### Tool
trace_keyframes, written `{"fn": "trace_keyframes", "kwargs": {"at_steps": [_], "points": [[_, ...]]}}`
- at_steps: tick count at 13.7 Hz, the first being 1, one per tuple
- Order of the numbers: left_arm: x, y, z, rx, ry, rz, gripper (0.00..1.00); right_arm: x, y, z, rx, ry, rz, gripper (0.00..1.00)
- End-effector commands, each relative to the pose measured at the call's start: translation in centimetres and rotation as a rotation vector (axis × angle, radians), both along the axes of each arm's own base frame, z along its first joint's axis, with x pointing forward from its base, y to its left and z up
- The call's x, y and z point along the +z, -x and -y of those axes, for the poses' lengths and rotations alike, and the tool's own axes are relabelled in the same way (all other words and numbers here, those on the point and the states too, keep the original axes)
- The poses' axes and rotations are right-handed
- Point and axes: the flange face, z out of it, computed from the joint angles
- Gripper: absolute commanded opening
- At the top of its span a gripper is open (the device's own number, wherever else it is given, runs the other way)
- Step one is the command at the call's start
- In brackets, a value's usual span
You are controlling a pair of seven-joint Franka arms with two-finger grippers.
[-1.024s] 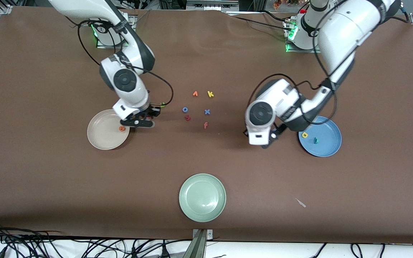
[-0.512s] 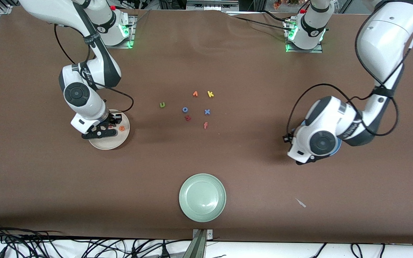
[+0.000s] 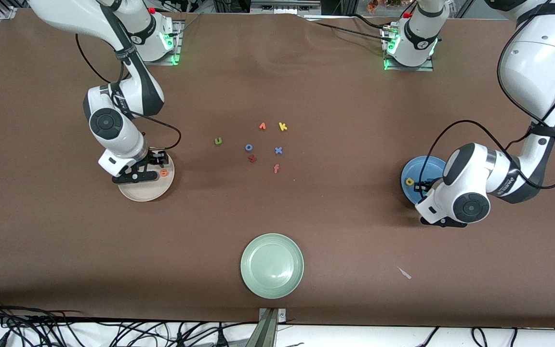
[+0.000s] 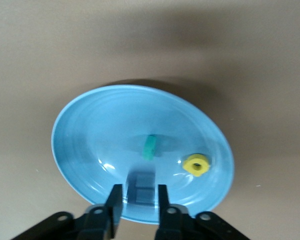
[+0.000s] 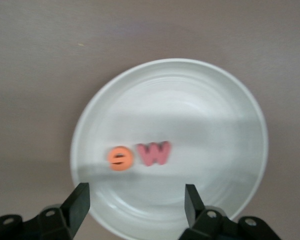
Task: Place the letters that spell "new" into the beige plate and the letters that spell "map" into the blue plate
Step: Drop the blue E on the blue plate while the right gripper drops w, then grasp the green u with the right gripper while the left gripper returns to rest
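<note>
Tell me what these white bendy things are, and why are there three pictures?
They are two robot arms, each ending in a pincer for grabbing things. The big picture comes from a camera high above the table. The two small ones come from cameras on the arms' wrists, looking past the pincers. The right pincer hangs open over the beige plate, where an orange e and a pink w lie. The left pincer is over the blue plate, which holds a yellow a and a teal p. A blue m is at its tip; gripped or not, I cannot tell. A green n and spare letters lie mid-table, with a green plate nearer the camera.
</note>
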Motion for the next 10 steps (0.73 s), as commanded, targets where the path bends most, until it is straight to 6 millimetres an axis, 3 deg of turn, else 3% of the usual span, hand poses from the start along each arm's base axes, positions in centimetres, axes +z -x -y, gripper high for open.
{"fn": "trace_keyframes", "kwargs": {"at_steps": [1, 4, 6, 7, 9, 10], "points": [[1.8, -0.4, -2.1, -0.026, 0.025, 0.006, 1.00, 0.7, 2.4, -5.5, -0.101, -0.021, 0.006, 0.85], [5.9, -0.7, -3.7, 0.046, 0.073, 0.044, 1.00, -0.2, 5.6, -11.1, -0.221, -0.056, 0.020, 0.85], [8.8, -0.3, -4.1, 0.071, 0.072, 0.049, 1.00, -2.0, 8.7, -13.8, -0.276, -0.097, 0.028, 0.85], [10.4, 0.0, -4.1, 0.080, 0.060, 0.051, 1.00, -2.8, 10.2, -14.7, -0.302, -0.126, 0.040, 0.85], [13.5, 0.2, -5.0, 0.123, 0.066, 0.088, 1.00, -3.7, 11.2, -14.8, -0.307, -0.145, 0.044, 0.85], [14.2, 0.4, -7.2, 0.184, 0.105, 0.089, 1.00, -3.9, 11.2, -14.9, -0.309, -0.149, 0.044, 0.85]]}}
